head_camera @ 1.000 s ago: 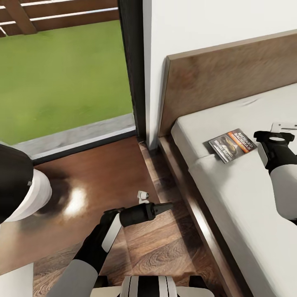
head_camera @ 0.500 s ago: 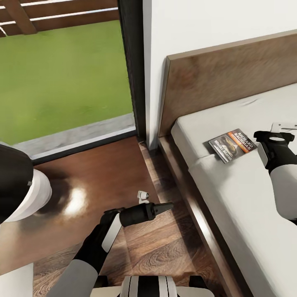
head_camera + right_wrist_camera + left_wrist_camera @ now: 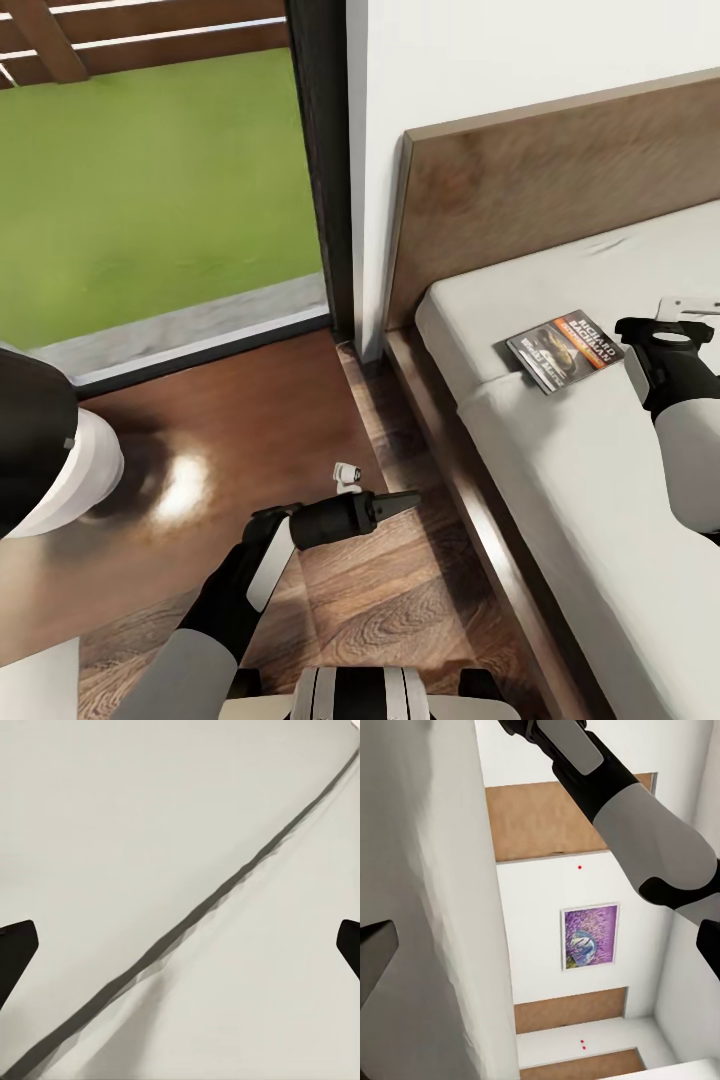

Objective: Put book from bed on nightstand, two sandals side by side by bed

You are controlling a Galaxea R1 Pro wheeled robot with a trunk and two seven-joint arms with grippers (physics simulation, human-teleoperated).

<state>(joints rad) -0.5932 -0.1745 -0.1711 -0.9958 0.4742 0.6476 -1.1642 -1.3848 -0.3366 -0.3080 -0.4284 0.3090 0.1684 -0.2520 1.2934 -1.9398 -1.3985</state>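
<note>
The book [image 3: 565, 352] lies flat on the bed [image 3: 560, 480], on the off-white mattress near its corner by the headboard [image 3: 540, 200], cover up with orange lettering showing. Just beside it, toward the bed's far side, hangs the right gripper [image 3: 668, 333], above the mattress and apart from the book; in the right wrist view its two dark fingertips [image 3: 15, 956] stand at opposite edges of the picture, spread wide over bare mattress crossed by a crease, with nothing between them. The left gripper [image 3: 400, 500] is held over the wood plank floor [image 3: 390, 610] beside the bed frame, pointing toward the bed; in the head view its fingers come to a narrow point, and whether they are together or apart I cannot tell. In the left wrist view a purple picture [image 3: 591, 937] hangs on a white wall, and the right arm [image 3: 637, 817] crosses the frame. Beyond the floor, a tall black-framed window [image 3: 320, 170] shows green grass outside, next to the white wall behind the headboard.
</note>
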